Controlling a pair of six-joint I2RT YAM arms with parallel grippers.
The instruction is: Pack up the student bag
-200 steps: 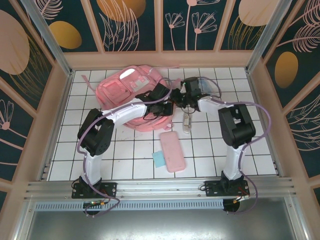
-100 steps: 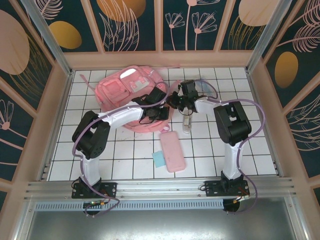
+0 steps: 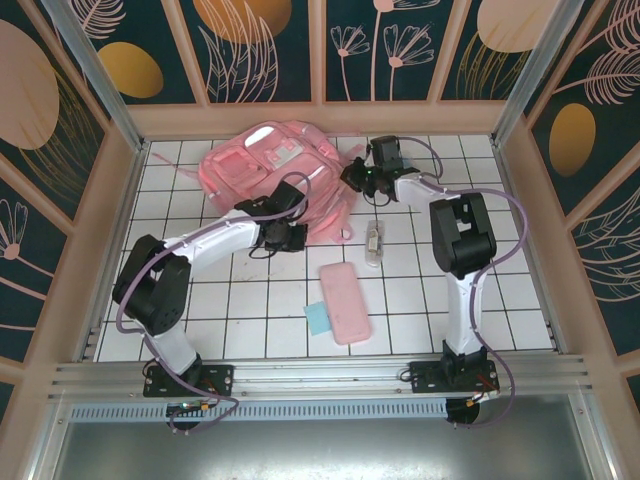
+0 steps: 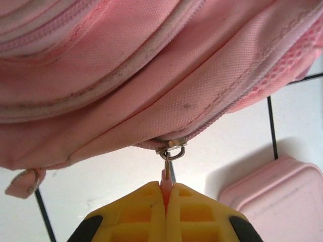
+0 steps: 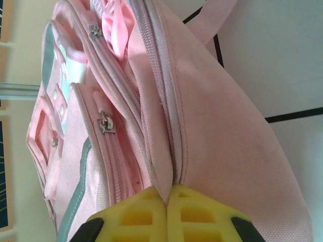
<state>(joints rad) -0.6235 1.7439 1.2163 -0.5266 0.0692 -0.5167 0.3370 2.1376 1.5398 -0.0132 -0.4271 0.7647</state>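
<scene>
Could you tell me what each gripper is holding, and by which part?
The left gripper pinches the zip pull of the bag; the right gripper pinches a fold of its fabric by the zip.

We see a flat pink pencil case lying on the white tiled table. A small blue square sits right against its left side. A little pale thing lies near the case, farther back. Dark walls with painted flowers and leaves stand around the table.
</scene>
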